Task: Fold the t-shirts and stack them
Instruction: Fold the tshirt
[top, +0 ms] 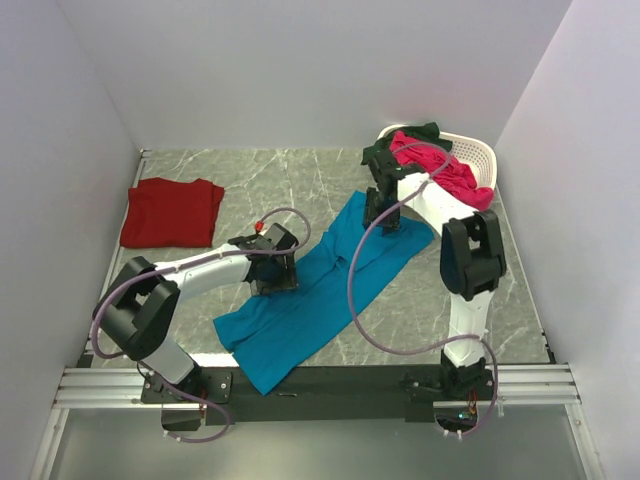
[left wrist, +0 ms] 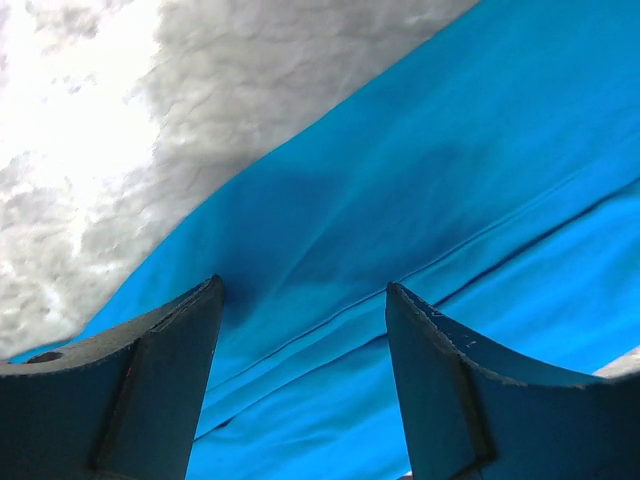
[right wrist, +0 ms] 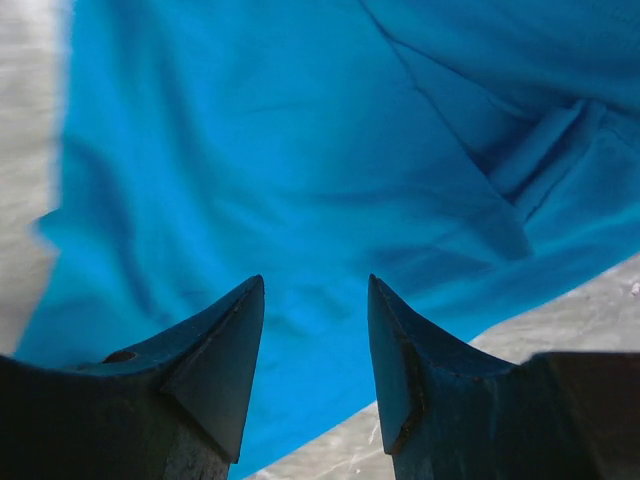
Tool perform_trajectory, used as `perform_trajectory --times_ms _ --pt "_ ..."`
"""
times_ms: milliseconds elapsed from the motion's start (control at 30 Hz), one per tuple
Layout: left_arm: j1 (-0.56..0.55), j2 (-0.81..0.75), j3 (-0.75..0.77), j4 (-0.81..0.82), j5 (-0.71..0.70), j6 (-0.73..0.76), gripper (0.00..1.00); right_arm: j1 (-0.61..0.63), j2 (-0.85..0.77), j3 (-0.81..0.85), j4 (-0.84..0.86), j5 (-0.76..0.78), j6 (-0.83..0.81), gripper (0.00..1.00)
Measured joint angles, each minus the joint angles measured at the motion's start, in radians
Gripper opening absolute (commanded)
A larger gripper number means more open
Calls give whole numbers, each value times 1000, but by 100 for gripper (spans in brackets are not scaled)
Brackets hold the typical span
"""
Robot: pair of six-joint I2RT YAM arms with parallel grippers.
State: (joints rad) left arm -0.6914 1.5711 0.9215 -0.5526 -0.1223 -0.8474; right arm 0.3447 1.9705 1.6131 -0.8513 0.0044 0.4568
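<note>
A teal-blue t-shirt [top: 310,300] lies spread lengthwise across the middle of the marble table, and fills both wrist views [left wrist: 420,200] [right wrist: 280,170]. My left gripper [top: 277,277] hovers open just over its left edge [left wrist: 305,290]. My right gripper [top: 384,222] is open over its far end, near the hem [right wrist: 315,285]. A dark red t-shirt [top: 172,211] lies folded at the far left. A bright pink t-shirt [top: 445,172] and a dark green one [top: 400,140] sit piled in the white basket [top: 478,155].
The white slatted basket stands at the back right corner. White walls close in the table on three sides. The metal rail [top: 320,385] with the arm bases runs along the near edge.
</note>
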Motion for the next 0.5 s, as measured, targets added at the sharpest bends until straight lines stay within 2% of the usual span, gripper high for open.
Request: perform_trajectory --times_ms 267,500 --pt "0 -11 -54 61 24 -7 71 2 145 6 -5 41 29 50" --pt "0 -59 -105 69 61 -58 71 18 229 114 -43 45 34 44"
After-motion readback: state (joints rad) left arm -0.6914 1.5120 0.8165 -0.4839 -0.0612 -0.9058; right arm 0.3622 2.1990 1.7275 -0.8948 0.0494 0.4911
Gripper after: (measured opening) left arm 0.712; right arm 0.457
